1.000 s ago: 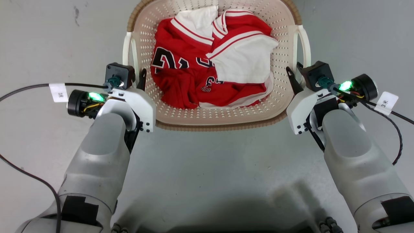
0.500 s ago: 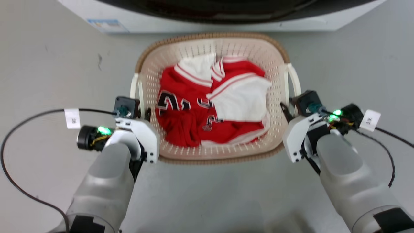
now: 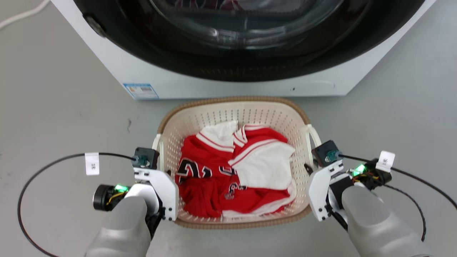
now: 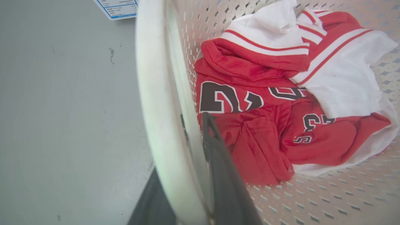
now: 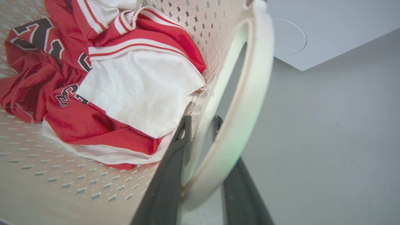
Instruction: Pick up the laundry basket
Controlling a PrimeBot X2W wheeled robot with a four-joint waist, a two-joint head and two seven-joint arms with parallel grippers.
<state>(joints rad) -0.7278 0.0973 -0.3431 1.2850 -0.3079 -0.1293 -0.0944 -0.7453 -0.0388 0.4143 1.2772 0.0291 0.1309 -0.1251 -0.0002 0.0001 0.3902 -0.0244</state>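
Laundry basket [image 3: 232, 101] sits between left hand [image 3: 162, 170] and right hand [image 3: 310, 167], both gripping.

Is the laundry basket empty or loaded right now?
Loaded, but not full: crumpled red-and-white sports clothing lies on the floor of the laundry basket, well below its brown rim.

Off the floor [image 3: 53, 117], laundry basket [image 3: 232, 100] just before washing machine [image 3: 214, 85], clothes [image 3: 228, 171] inside it, left gripper [image 4: 194, 118] around its left handle [image 4: 156, 109], right gripper [image 5: 202, 120] around right handle [image 5: 250, 93].

One laundry basket [image 3: 232, 115], one washing machine [image 3: 214, 85]
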